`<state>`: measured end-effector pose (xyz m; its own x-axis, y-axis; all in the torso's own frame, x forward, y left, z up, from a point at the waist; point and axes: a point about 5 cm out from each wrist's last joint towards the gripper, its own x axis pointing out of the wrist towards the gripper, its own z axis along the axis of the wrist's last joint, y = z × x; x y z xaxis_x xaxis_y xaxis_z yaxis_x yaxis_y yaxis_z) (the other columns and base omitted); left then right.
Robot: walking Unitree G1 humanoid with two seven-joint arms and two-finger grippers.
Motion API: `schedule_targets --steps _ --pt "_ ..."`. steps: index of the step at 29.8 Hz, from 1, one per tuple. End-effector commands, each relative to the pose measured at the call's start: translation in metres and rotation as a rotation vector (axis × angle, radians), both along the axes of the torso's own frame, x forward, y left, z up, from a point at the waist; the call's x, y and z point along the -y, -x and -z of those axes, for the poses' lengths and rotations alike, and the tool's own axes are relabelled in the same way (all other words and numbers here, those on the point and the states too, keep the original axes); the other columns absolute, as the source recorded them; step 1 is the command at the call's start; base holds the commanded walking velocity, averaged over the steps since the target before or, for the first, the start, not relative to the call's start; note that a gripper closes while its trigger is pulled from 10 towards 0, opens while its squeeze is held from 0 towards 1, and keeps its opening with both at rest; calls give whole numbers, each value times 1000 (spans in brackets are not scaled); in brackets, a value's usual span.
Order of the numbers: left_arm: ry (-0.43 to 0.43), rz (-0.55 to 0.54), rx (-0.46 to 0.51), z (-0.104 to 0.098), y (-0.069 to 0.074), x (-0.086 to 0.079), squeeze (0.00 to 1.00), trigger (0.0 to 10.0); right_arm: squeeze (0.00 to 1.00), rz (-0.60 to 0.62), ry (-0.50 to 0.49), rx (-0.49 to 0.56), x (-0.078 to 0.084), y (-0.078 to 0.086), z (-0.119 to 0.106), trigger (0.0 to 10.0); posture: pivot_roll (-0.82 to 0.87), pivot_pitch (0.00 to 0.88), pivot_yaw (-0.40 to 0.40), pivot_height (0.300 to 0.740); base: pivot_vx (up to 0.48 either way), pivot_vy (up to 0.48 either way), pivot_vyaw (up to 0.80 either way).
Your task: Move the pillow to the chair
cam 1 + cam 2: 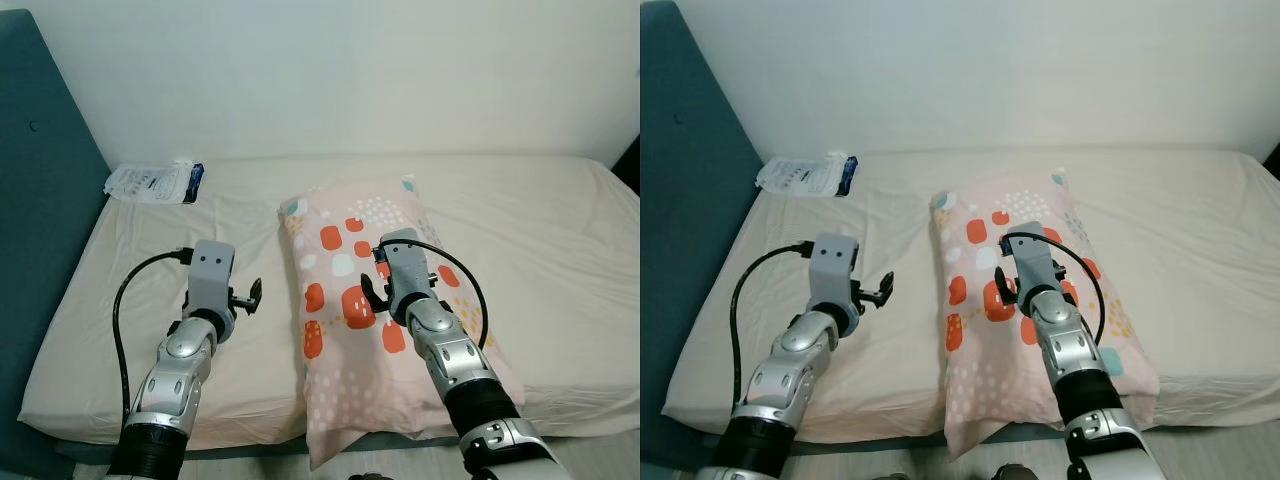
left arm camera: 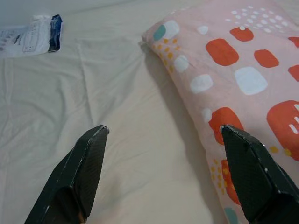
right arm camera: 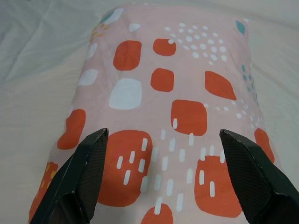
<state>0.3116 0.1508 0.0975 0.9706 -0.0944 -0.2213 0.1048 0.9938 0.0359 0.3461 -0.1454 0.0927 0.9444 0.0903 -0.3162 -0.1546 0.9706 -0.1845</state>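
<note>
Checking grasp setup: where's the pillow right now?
The pink patterned pillow lies on the bed, right of centre in the head views, directly under the open right gripper; the left gripper hovers beside its left edge.

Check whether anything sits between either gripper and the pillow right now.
Nothing visible does. The right gripper hovers open directly over the pillow; the left gripper is open beside its edge, with just bare sheet between. The white packet lies well away.

— Any words or numbers you can read?
— None. The white packet (image 2: 29,35) on the bed (image 1: 520,230) carries dark print, but it is too small and blurred to make out.
</note>
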Motion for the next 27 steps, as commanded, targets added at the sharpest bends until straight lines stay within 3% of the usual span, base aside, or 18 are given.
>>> schedule_targets --steps 1,27 --pt "-8 -5 -4 2 1 -1 0 10000 0 20 -28 22 2 0 -2 10000 1 123 12 696 0 0 0" --pt "-8 8 -14 4 2 2 0 10000 0 27 -44 76 3 0 -7 10000 4 123 15 581 0 0 0"
